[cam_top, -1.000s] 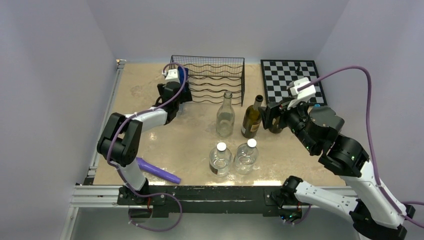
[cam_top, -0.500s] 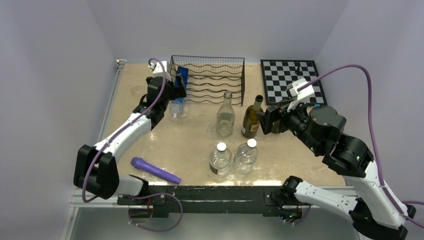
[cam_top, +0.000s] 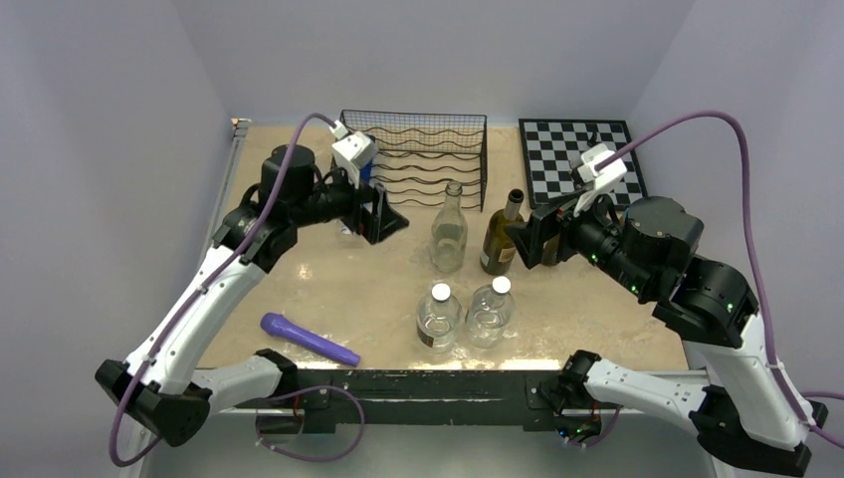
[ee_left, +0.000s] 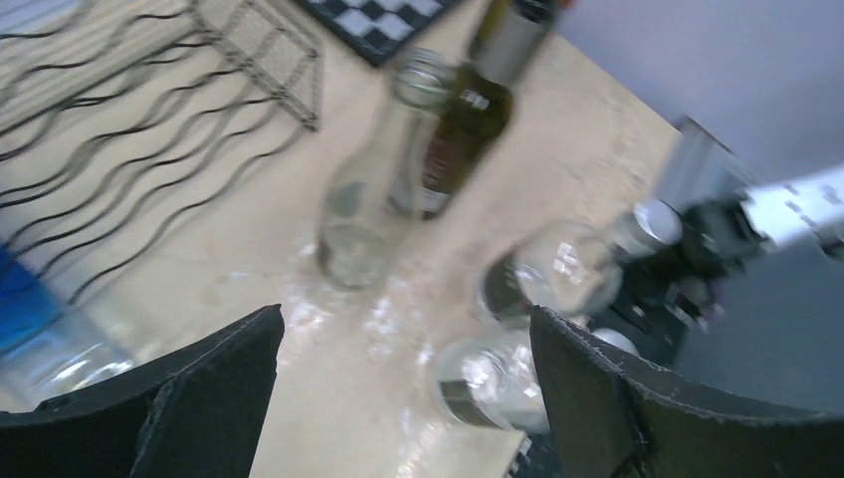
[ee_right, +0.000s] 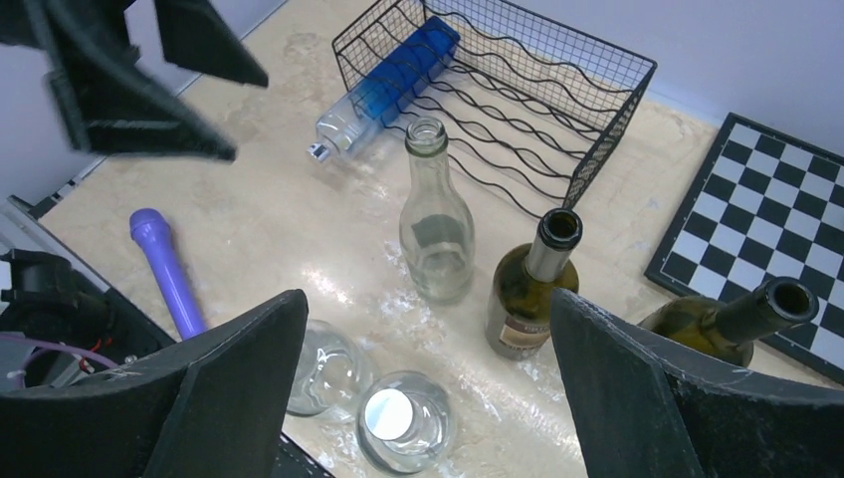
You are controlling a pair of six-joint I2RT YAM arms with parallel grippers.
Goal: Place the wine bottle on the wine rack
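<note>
At far left a purple cylinder point(cam_top: 309, 339) lies on the surface. The left gripper point(cam_top: 378, 214) hovers beside the wine rack point(cam_top: 438, 129), fingers spread and holding nothing. We see one blue-tinted bottle point(ee_right: 403, 68) lying on its side in the rack's left end, its clear neck poking out the front; the wavy wires likely cradle it against rolling. Before the rack stands an empty clear glass bottle point(cam_top: 449, 234), with two capped plastic bottles point(cam_top: 438, 317) nearer the arms. The dark wine bottle point(cam_top: 502, 241) stands upright just beside the right gripper point(cam_top: 530, 239), whose fingers are wide apart, high above the table. An olive bottle point(ee_right: 717, 324) and a chessboard point(cam_top: 572, 149) sit rightmost.
</note>
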